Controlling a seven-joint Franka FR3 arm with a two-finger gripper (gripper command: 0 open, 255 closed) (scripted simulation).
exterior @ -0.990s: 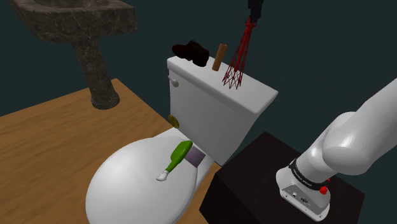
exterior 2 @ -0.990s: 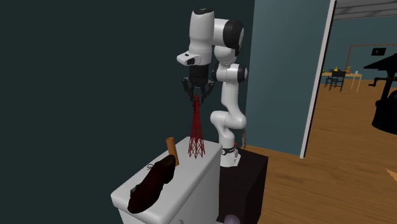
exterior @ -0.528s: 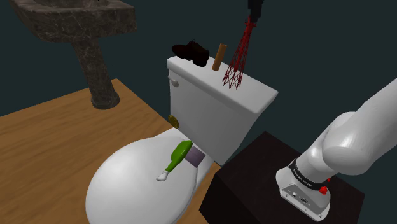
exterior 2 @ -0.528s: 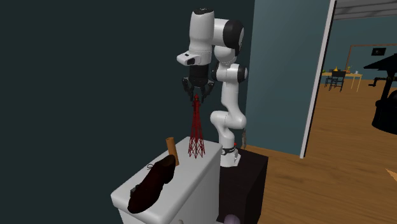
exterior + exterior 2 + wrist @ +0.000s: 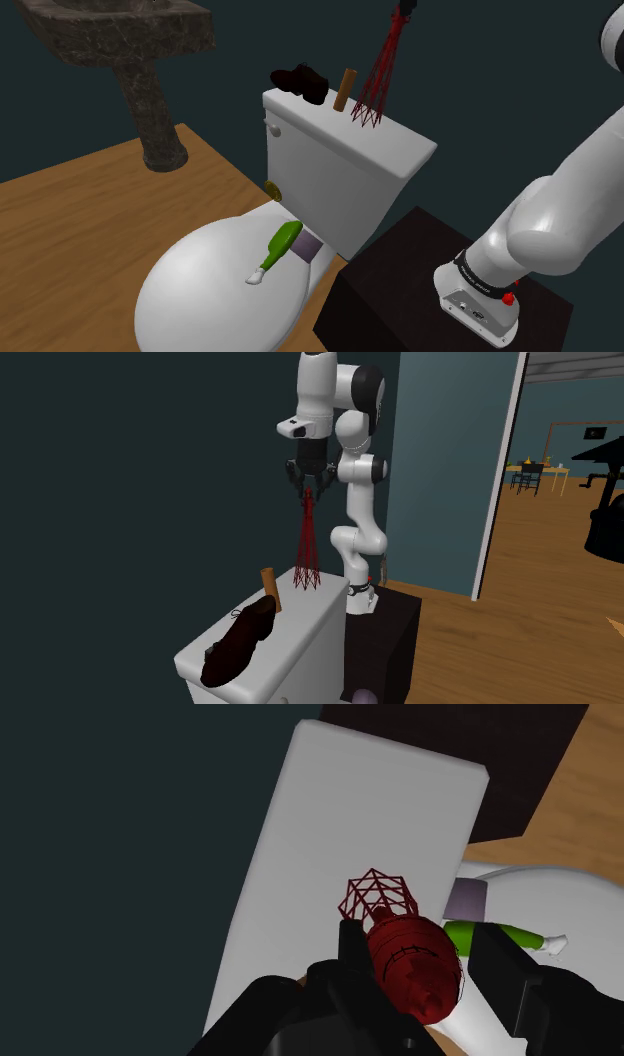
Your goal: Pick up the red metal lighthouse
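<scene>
The red lighthouse [image 5: 378,80] is a thin lattice tower with a wide foot. It hangs upright, its foot a little above the white toilet tank lid [image 5: 400,150]. My gripper [image 5: 403,8] is shut on its top at the shoulder view's upper edge. In the second exterior view the gripper [image 5: 308,487] points straight down with the lighthouse [image 5: 306,547] below it, over the tank lid [image 5: 300,622]. In the wrist view the lighthouse's red cap [image 5: 405,954] sits between the black fingers of the gripper [image 5: 425,966], and its lattice foot hangs over the tank lid [image 5: 330,824].
A dark shoe [image 5: 300,80] and a brown block [image 5: 344,90] stand on the tank lid beside the lighthouse. A green bottle [image 5: 280,250] and a purple item [image 5: 310,245] lie on the closed toilet seat [image 5: 200,290]. A stone sink [image 5: 120,40] stands at the shoulder view's upper left.
The gripper has risen with the lighthouse in it. The lighthouse's foot has come off the tank lid. Nothing else moved.
</scene>
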